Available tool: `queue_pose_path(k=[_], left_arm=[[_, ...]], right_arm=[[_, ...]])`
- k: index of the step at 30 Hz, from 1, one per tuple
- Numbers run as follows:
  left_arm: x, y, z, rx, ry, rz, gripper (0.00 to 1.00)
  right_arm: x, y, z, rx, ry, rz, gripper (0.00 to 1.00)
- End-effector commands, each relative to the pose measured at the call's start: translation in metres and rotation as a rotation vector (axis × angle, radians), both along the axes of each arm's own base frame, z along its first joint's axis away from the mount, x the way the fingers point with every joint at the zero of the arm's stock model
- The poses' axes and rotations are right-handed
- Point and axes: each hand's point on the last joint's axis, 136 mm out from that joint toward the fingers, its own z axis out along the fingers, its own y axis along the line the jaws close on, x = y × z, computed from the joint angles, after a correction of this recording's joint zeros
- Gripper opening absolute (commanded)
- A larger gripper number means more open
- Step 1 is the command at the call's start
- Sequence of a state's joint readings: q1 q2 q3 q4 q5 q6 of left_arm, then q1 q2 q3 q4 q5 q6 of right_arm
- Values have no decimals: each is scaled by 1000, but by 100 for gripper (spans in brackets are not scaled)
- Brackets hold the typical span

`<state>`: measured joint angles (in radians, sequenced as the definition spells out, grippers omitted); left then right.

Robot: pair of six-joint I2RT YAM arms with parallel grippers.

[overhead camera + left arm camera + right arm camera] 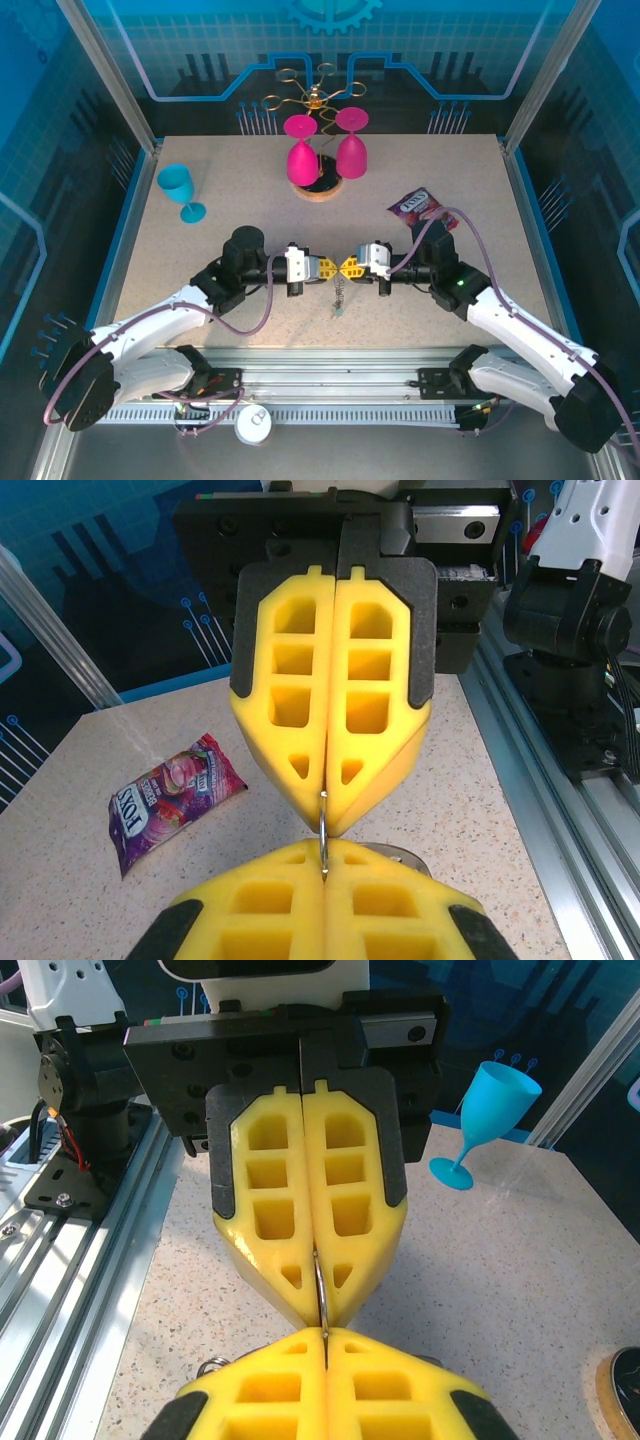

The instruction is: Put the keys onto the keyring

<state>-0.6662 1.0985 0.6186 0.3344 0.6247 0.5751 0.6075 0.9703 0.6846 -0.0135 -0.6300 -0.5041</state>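
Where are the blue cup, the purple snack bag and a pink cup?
blue cup (497, 1095): right wrist view, on its bowl.
purple snack bag (172, 802): left wrist view, its middle.
pink cup (301, 163): top external view, on its bowl.

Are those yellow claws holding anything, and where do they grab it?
Yes: left gripper and right gripper, both shut, each pinch the rim of one thin silvery ring from opposite sides. A short metal chain dangles below it.

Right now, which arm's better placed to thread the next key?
Right, I'd guess, narrowly. The left gripper and right gripper are both shut tip to tip on one wire ring, so it's near even. But a small silvery ring pokes out beside the right jaws, with the chain hanging below.
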Motion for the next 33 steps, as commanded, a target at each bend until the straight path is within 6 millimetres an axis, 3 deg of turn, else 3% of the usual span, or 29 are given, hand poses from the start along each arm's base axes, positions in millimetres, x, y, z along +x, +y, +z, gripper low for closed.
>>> queue_pose_path(k=[1,19,26,27,28,30,33], left_arm=[[-6,-1,8,-34,-11,-28,4],[1,-1,4,0,-4,0,7],[2,0,4,15,-21,12,0],[3,0,5,18,-37,18,0],[3,1,5,22,-68,26,0],[1,1,4,44,-182,47,0],[3,0,-1,118,-396,94,0]], right_arm=[[-1,4,12,21,-25,28,0],[-5,9,4,-76,-9,45,0],[-5,8,4,-88,-14,39,0],[-2,7,5,-78,-22,20,2],[3,5,8,-57,-32,-16,19],[15,-3,10,-5,-55,-101,35],[37,-23,13,74,-78,-252,40]])
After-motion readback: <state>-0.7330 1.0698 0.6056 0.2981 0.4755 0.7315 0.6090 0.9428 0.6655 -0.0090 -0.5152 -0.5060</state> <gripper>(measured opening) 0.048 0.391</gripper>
